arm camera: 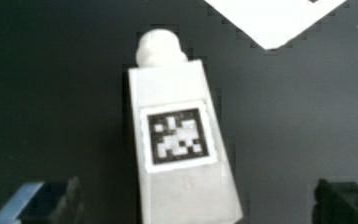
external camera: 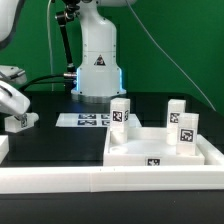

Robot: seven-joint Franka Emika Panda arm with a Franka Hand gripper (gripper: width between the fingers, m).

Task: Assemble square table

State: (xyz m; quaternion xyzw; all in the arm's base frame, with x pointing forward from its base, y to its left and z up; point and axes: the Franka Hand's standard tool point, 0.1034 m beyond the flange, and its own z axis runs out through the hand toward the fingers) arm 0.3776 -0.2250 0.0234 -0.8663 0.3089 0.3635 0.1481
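My end effector [arm camera: 194, 196] hangs wide open over a leg [arm camera: 179, 130] lying on the dark surface [arm camera: 51, 90], well apart from the top [external camera: 128, 152]. The leg lies skewed between my jaws, so closing unaligned could twist it or knock it away.

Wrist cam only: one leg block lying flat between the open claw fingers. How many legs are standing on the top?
Observer: Three leg blocks stand upright on the square top.
Operator: Free corner?
Observer: The near corner on the exterior view's left.
Operator: Where's the top from my leg?
Observer: Toward the exterior view's right of the loose leg, past the marker board.
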